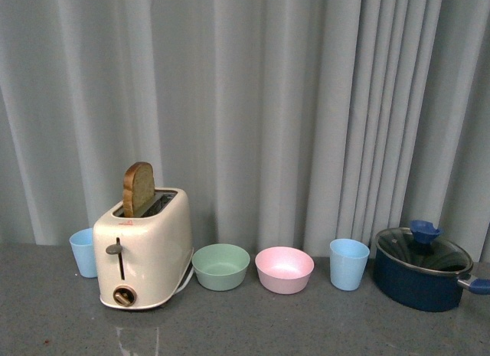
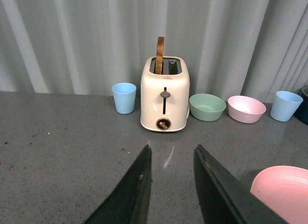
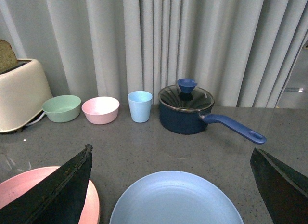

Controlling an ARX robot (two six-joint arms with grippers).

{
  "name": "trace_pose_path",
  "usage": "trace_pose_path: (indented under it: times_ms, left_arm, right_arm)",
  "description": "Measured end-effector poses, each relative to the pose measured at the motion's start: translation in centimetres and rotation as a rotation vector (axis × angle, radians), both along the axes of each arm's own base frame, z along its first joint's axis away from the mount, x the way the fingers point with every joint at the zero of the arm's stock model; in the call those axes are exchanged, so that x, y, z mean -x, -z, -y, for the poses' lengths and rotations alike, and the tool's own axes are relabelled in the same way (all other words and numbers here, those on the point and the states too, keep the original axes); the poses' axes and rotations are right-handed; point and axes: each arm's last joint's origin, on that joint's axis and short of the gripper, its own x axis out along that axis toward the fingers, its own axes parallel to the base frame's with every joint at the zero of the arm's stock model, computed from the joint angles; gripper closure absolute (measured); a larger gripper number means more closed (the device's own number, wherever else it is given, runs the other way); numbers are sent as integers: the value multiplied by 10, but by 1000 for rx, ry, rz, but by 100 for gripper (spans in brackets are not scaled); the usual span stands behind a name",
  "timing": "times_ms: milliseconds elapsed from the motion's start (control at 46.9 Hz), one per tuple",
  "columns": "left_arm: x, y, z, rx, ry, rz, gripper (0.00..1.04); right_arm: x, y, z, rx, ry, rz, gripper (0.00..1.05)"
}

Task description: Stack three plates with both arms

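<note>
— Where are the plates?

— The pink plate (image 2: 284, 192) and the blue plate (image 3: 175, 200) lie flat on the grey table (image 3: 144, 147), just beside each other. They are on the near side, well apart from the toaster (image 1: 145, 253) and the lidded pot (image 1: 421, 268) that stand along the curtain (image 1: 306, 103).

— And the hands?

— The left hand (image 2: 172, 183) has its fingers parted with nothing between them, and the pink plate is off to one side of it. The right hand (image 3: 170, 151) is spread wide and empty, and the blue plate shows between its fingers.
</note>
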Motion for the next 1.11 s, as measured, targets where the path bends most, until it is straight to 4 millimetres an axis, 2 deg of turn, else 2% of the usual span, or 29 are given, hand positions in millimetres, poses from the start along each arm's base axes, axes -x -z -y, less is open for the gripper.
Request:
trace_pose_path:
  times_ms: [235,299,427,491,555,619,789,853,981,1109]
  left_arm:
    - [0,0,0,0,0,0,16]
    - [0,0,0,0,0,0,5]
    - [0,0,0,0,0,0,7]
    - [0,0,0,0,0,0,7]
    - [0,0,0,0,0,0,7]
    - [0,0,0,0,-1,0,7]
    - [0,0,0,0,0,0,7]
    - [0,0,0,0,0,0,7]
    - [0,0,0,0,0,0,7]
    - [0,0,0,0,0,0,7]
  right_arm:
    - [0,0,0,0,0,0,7]
    - [0,0,0,0,0,0,7]
    - [-1,0,0,16,29,6,7]
    - [-6,-12,0,95,279,101,7]
    - [-16,-22,9,151,650,109,7]
    - [-28,-28,21,178,756,72,7]
    - [-73,-45,56,143,655,-109,7]
    - [-94,-47,77,82,612,-227,7]
    - [-131,-39,121,-60,521,-460,7]
    - [-154,-27,151,-108,481,-617,7]
